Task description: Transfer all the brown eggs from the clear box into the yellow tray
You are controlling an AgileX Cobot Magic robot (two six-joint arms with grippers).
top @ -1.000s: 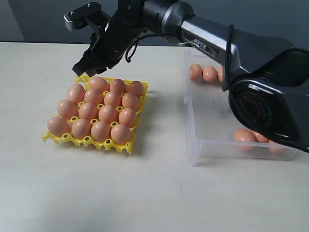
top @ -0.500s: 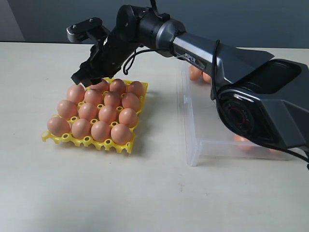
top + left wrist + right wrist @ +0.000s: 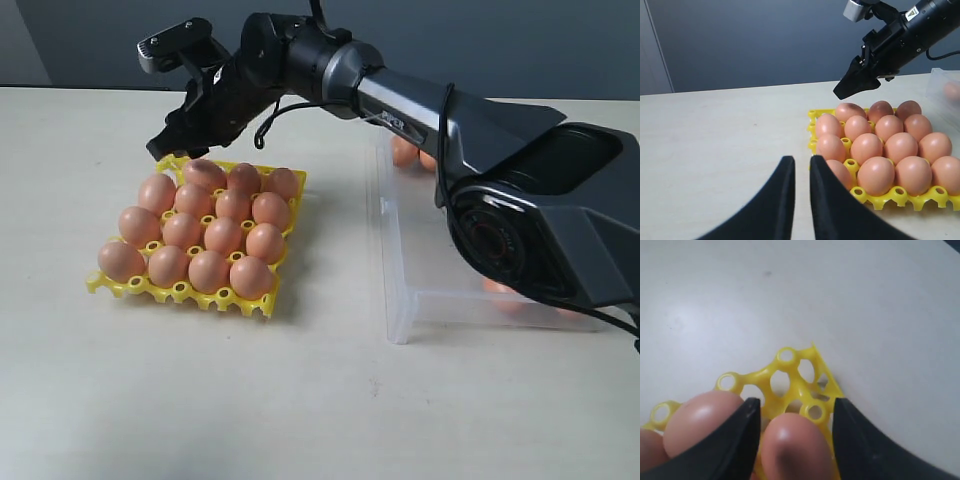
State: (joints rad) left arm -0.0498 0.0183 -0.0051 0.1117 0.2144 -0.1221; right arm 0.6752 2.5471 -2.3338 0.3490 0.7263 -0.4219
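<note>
Brown eggs (image 3: 223, 236) sit upright in the yellow tray (image 3: 181, 292) — long axes vertical.

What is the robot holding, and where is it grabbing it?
Nothing. The right tool hangs open just above the corner egg, which sits in the yellow tray, clear of the tool. The left tool grips nothing either.

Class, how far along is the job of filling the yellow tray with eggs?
Done: brown eggs fill the yellow tray except one far corner cup. In hand: nothing; the right gripper hangs open above that corner. Left: that cup, and leftover eggs visible in the clear box.
</note>
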